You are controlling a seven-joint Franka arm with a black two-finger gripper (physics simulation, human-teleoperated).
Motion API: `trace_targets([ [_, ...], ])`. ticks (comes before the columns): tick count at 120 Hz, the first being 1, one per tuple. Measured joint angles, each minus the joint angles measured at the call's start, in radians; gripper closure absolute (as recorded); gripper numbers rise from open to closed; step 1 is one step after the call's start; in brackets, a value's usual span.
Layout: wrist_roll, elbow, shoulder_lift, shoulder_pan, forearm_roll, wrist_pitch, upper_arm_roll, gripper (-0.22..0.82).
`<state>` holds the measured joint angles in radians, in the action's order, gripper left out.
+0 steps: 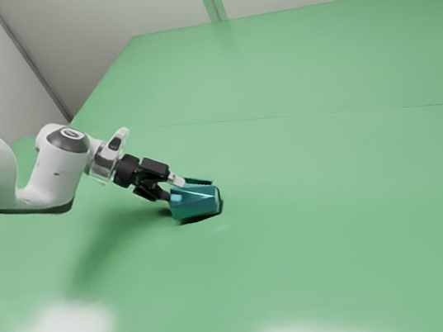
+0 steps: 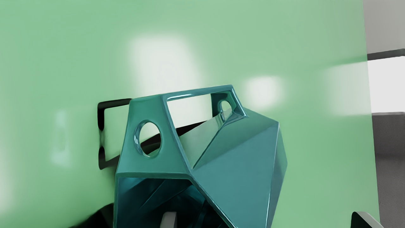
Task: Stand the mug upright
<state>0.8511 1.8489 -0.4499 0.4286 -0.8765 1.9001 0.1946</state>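
At the mug's near end is my gripper, reaching down from the exterior view's left. The teal, faceted mug lies on its side on the green table, its open mouth facing the hand. In the wrist view, the gripper stands open across the wall of the mug. One fingertip shows within the dark mouth, the other outside, apart from the wall. The angular handle has round holes in it. The mug's base is hidden in the wrist view.
Bright reflections lie on the tabletop. The table's edge runs past the outer fingertip's side, with a grey wall and floor beyond. A second green surface lies behind in the exterior view.
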Motion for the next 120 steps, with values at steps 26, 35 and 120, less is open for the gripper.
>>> trace_targets([
  [26,0.06,-0.003,-0.013,0.004,-0.036,-0.036,0.001,0.28],
  [35,0.076,-0.006,-0.012,0.009,-0.039,-0.051,0.002,0.4],
  [120,0.146,-0.031,0.114,-0.013,0.191,0.006,0.056,0.78],
])
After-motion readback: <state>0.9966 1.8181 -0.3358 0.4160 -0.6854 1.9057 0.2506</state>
